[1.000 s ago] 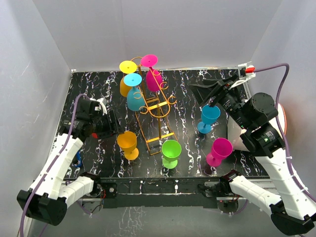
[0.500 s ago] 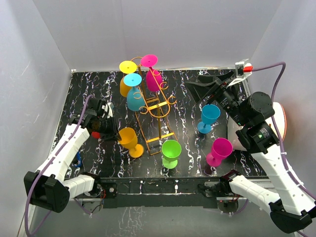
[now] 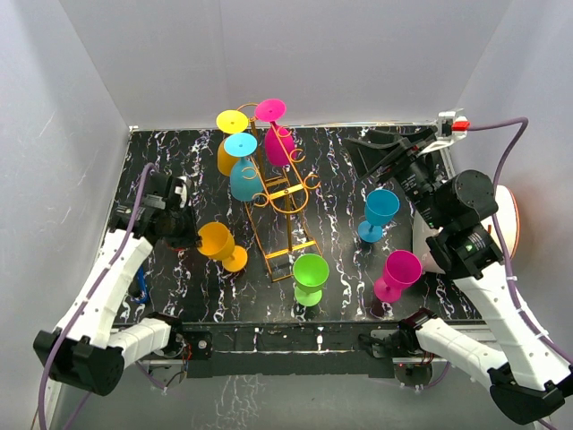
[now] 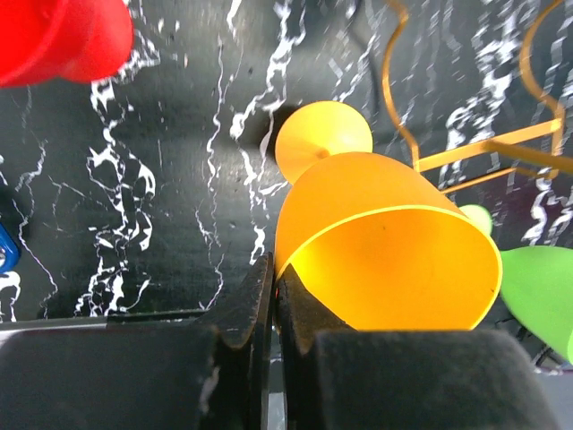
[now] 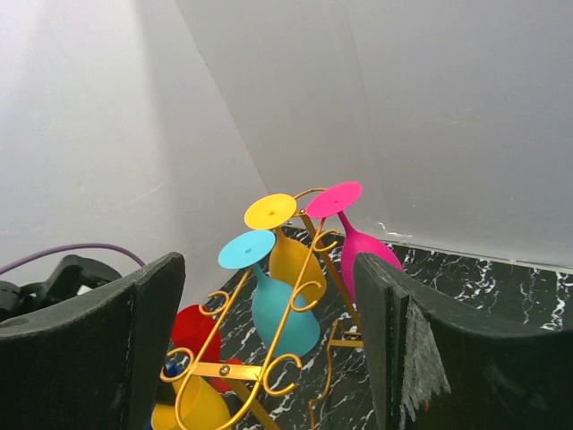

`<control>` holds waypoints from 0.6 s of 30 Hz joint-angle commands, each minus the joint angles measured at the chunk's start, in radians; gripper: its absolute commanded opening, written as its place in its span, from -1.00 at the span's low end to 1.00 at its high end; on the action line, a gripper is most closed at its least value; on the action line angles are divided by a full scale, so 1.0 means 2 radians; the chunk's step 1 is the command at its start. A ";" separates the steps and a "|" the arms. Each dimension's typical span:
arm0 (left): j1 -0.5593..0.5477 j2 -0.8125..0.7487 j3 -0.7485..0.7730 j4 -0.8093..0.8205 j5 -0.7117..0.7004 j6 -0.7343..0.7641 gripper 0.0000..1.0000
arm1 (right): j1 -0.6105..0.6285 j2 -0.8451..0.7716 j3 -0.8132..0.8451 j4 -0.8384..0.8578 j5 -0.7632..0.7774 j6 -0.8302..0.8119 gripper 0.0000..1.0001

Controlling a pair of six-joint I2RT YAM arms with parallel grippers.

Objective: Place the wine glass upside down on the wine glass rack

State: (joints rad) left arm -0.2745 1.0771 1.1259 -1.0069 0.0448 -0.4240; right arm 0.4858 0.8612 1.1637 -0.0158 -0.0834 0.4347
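My left gripper (image 3: pixel 190 237) is shut on the rim of an orange wine glass (image 3: pixel 218 242), one finger inside the bowl and one outside. The orange wine glass (image 4: pixel 385 255) leans over, its round foot (image 4: pixel 322 139) pointing away from the gripper (image 4: pixel 273 285), just left of the golden wire wine glass rack (image 3: pixel 285 202). Three glasses hang upside down on the rack (image 5: pixel 224 370): yellow (image 3: pixel 228 150), cyan (image 3: pixel 245 177) and magenta (image 3: pixel 278 143). My right gripper (image 3: pixel 380 154) stands open and raised at the back right, holding nothing, its jaws (image 5: pixel 269 269) facing the rack.
Upright on the table stand a cyan glass (image 3: pixel 380 213), a green glass (image 3: pixel 310 275) and a magenta glass (image 3: pixel 397 273), all right of the rack. A red glass (image 4: pixel 63 36) stands close behind my left gripper. White walls close in the table's sides and back.
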 commanded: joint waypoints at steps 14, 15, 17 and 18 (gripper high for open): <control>-0.001 -0.118 0.176 -0.014 -0.174 -0.097 -1.00 | 0.024 0.085 0.026 0.109 -0.137 0.195 0.38; -0.001 -0.125 0.179 -0.009 -0.186 -0.099 -1.00 | 0.039 0.091 0.030 0.116 -0.133 0.198 0.37; -0.001 -0.141 0.179 0.012 -0.203 -0.101 -1.00 | 0.071 0.109 0.044 0.116 -0.116 0.195 0.36; -0.001 -0.149 0.179 0.029 -0.207 -0.099 -1.00 | 0.087 0.122 0.054 0.115 -0.105 0.188 0.36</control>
State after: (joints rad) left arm -0.2749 0.8291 1.4517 -1.0210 -0.2573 -0.5953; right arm 0.5617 1.0576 1.1786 0.1158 -0.3119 0.7921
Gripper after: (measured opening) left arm 0.014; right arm 0.685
